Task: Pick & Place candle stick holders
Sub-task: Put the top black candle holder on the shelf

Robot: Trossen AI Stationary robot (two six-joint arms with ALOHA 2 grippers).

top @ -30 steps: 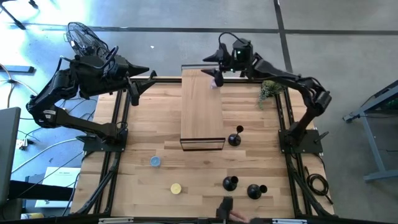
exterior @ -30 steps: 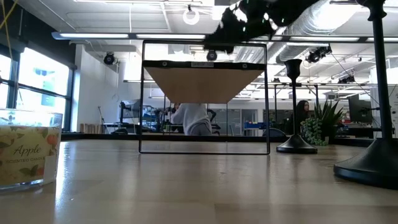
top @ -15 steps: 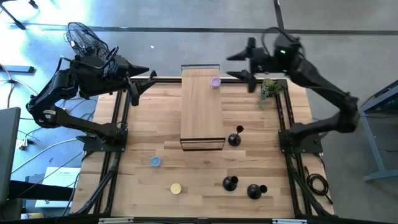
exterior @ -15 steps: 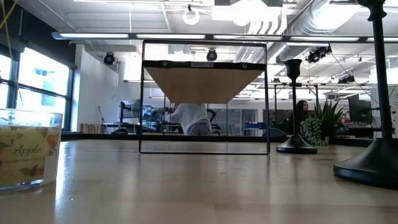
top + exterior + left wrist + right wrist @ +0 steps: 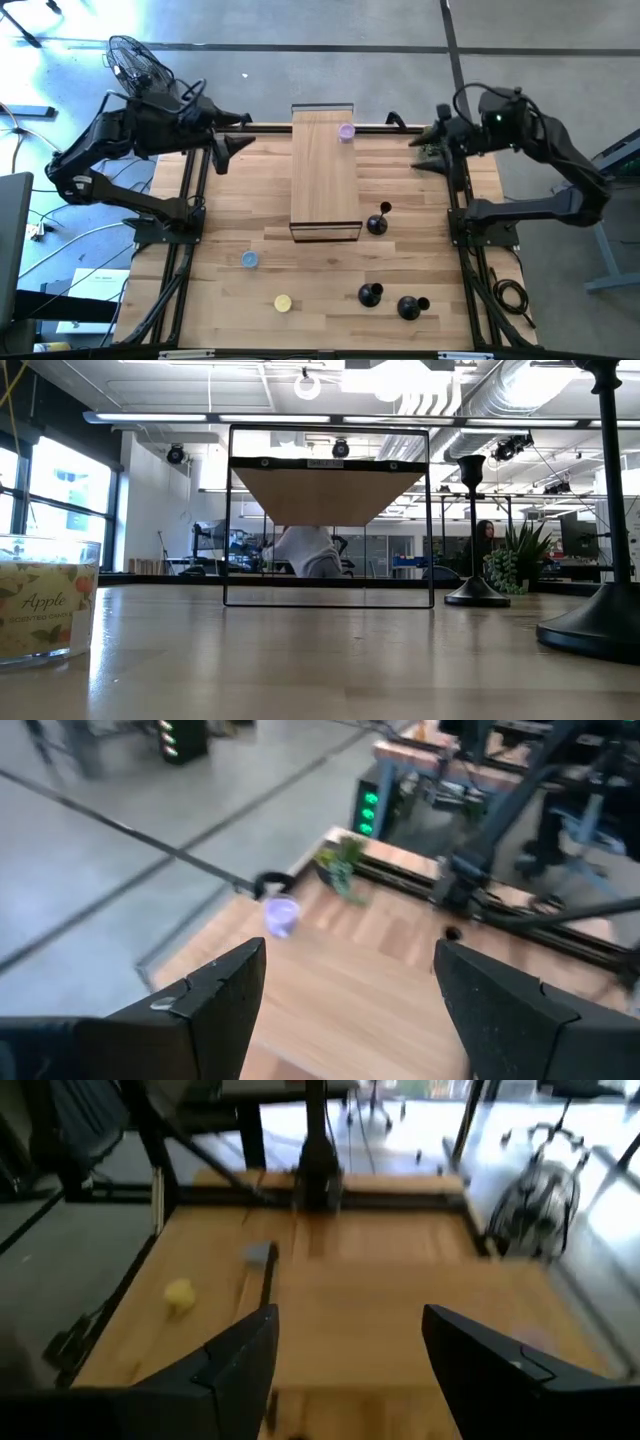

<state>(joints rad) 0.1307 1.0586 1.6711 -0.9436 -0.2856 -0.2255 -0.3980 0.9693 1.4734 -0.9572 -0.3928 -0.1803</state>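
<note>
The three black candle stick holders [image 5: 377, 223] standing on the desk [image 5: 250, 210] look rigid, bottom-heavy, probably metal, so I'd pinch a thin stem, both my left tool [image 5: 232, 133] and right tool [image 5: 428, 147] open, empty, well apart.

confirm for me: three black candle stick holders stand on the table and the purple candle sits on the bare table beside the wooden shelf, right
Not quite. The three candle stick holders do stand on the table, but the high view shows the purple candle on top of the wooden shelf, near its far end.
</note>
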